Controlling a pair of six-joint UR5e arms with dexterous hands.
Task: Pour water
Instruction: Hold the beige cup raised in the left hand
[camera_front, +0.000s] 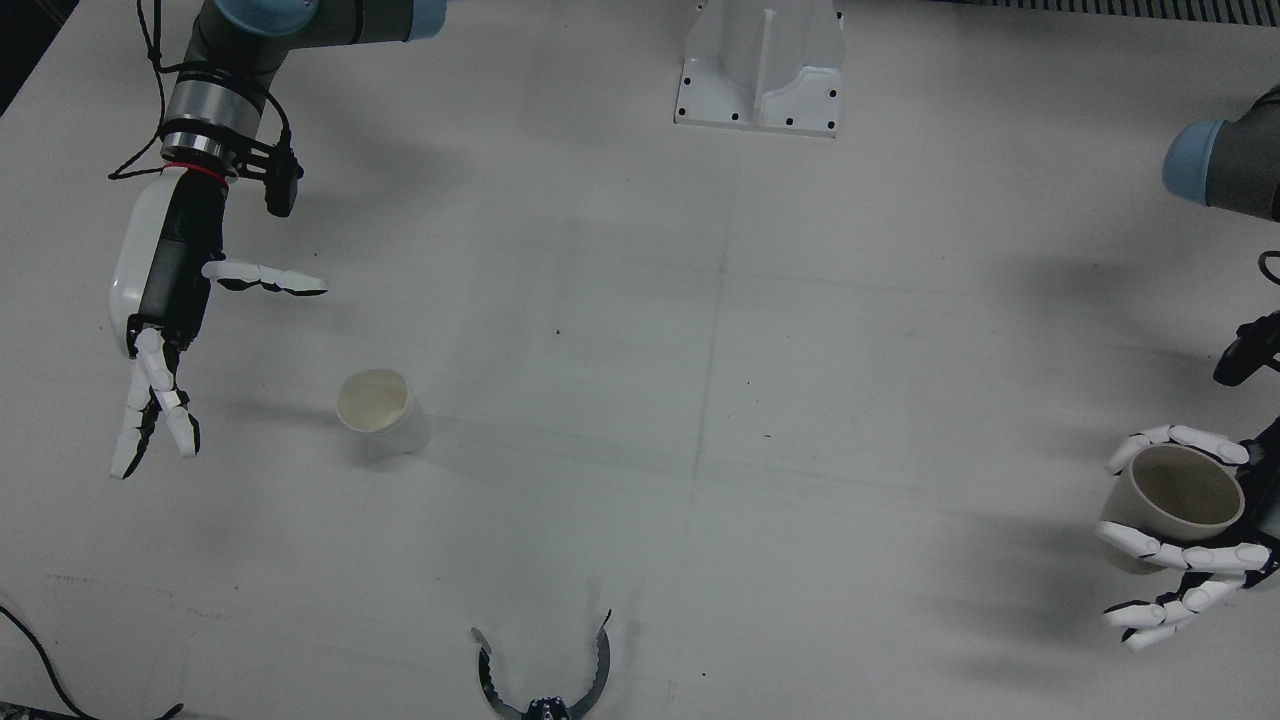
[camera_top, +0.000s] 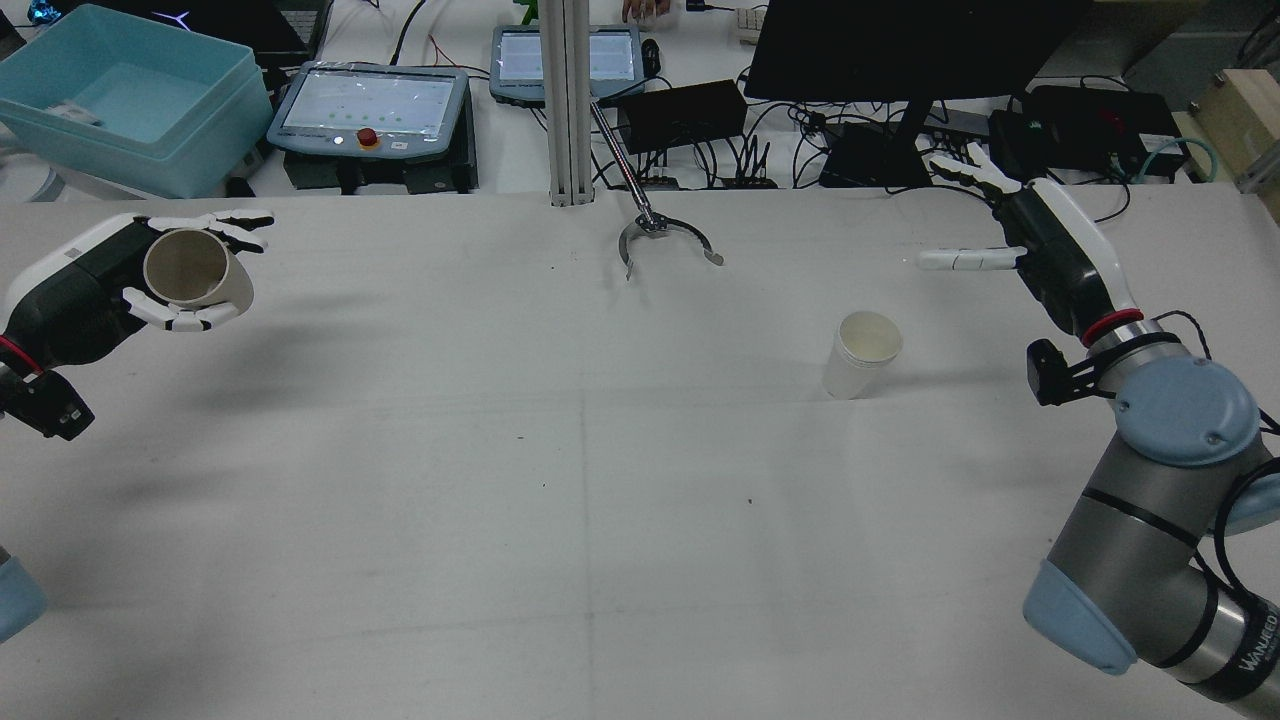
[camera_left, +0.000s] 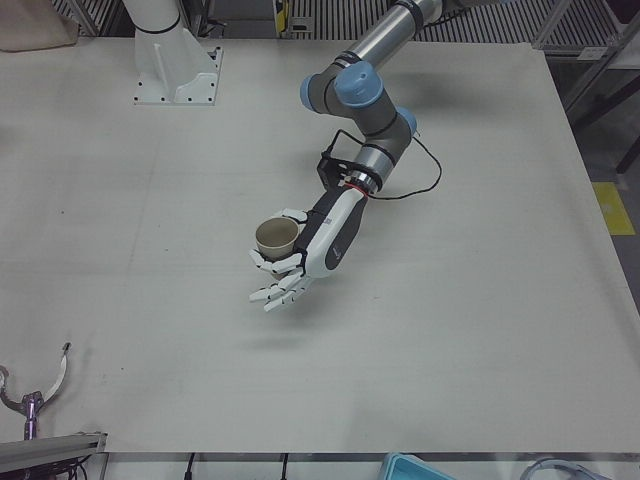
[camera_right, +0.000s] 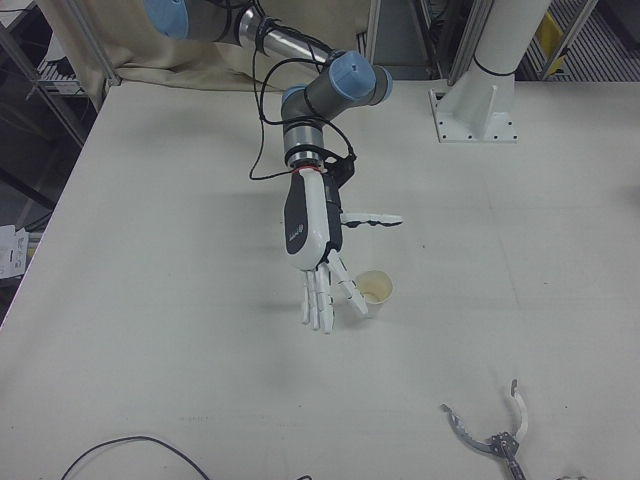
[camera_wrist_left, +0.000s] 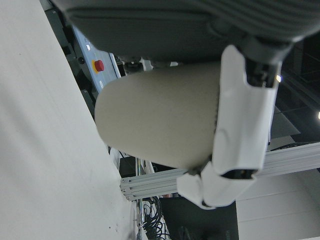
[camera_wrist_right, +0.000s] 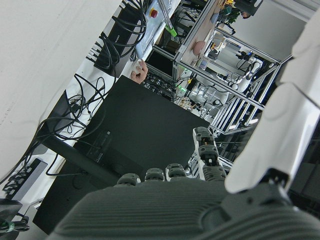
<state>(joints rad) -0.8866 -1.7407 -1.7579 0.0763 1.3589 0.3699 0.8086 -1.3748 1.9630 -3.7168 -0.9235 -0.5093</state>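
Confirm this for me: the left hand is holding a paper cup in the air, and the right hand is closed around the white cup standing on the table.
Not quite. The right hand is open, fingers spread, beside the white cup and not touching it; the front view shows a clear gap between them. The rest is right: the left hand holds a paper cup in the air.

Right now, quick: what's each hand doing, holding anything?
Left hand: shut on the beige cup, held off the table.
Right hand: open, empty, beside the white paper cup.
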